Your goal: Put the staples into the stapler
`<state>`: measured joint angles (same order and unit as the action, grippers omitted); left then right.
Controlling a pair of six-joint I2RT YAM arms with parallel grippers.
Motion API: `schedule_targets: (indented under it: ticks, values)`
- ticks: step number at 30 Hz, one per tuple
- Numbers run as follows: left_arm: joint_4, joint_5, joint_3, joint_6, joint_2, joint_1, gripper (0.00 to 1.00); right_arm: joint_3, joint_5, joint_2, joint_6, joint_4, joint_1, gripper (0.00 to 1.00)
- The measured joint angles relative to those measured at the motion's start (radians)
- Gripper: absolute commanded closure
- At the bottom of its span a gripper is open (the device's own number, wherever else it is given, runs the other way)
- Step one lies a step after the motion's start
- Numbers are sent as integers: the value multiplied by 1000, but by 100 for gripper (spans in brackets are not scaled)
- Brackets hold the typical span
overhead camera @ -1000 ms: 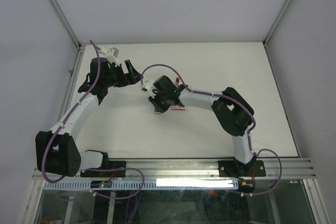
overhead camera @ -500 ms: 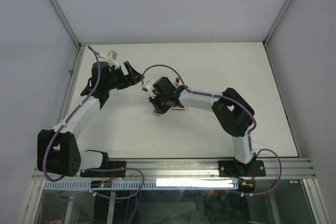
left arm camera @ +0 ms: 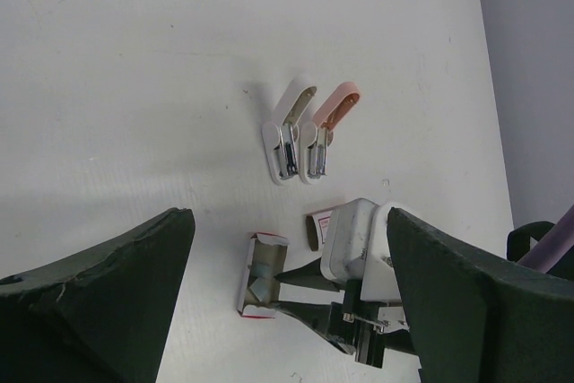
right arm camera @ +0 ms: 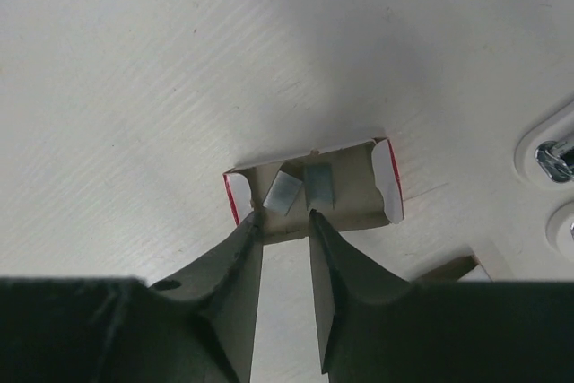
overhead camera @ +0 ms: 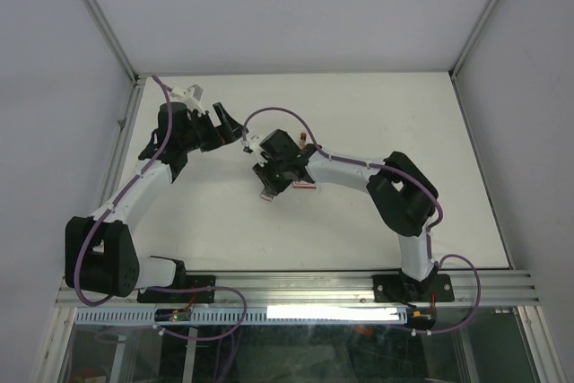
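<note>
Low in the right wrist view, the right gripper (right arm camera: 285, 216) held its matte dark fingers narrowly parted, grasping nothing, tips at the near wall of an open red-and-white cardboard box (right arm camera: 387, 187). The staples (right arm camera: 318, 187), flat silvery-grey strips, lay inside it. The left gripper (left arm camera: 289, 221) gaped wide and empty. Beyond it lay a glossy white stapler (left arm camera: 285, 136) and a pink stapler (left arm camera: 325, 127), both hinged open. Neither arm had shifted much since a second earlier.

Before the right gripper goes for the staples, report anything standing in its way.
Nothing visible does. The staples lie uncovered in the open box, just past the right gripper, whose tips sit at the box's near edge.
</note>
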<state>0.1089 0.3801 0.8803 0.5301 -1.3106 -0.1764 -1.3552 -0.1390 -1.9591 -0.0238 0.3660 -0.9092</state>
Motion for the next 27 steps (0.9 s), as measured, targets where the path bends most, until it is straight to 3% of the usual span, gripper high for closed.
schedule_targets:
  ticks: [9,27]
  values:
    - [-17,-40,17,-18,-10,2,7,-80,95,-16,90,88,-14,65]
    - [-3,-91,14,-48,6,17,6,-156,204,-82,259,111,-60,73]
